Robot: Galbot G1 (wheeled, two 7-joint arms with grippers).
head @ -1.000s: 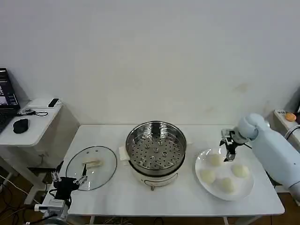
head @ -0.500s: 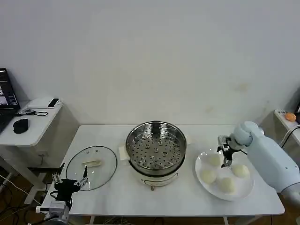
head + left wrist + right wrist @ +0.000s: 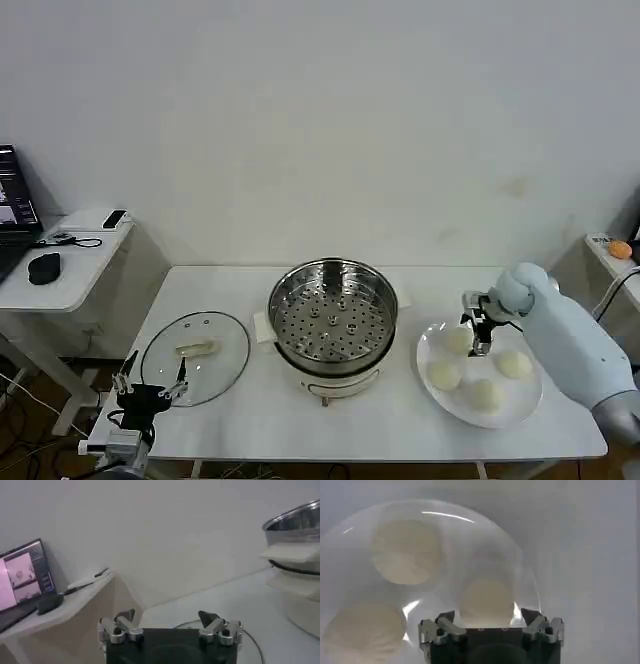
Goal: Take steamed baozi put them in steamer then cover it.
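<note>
Four cream-white steamed baozi lie on a white plate (image 3: 480, 368) at the table's right. My right gripper (image 3: 480, 342) hovers open just above the far-left baozi (image 3: 455, 341), beside its right edge. In the right wrist view that baozi (image 3: 487, 596) sits between the spread fingers of the right gripper (image 3: 487, 616), with two more baozi (image 3: 405, 552) (image 3: 362, 627) farther along the plate (image 3: 455, 555). The steel steamer (image 3: 332, 325) stands mid-table, its perforated tray bare. My left gripper (image 3: 150, 390) is parked open at the table's front left edge, near the glass lid (image 3: 195, 357). The left wrist view has the left gripper (image 3: 166, 616) and the steamer (image 3: 295, 525).
A side desk (image 3: 60, 265) with a laptop, a mouse and a remote stands left of the table. A wall runs close behind the table. An orange object (image 3: 620, 249) sits on a shelf at the far right.
My right gripper has moved down, closing in over the far-left baozi on the plate. The left gripper has shifted only slightly.
</note>
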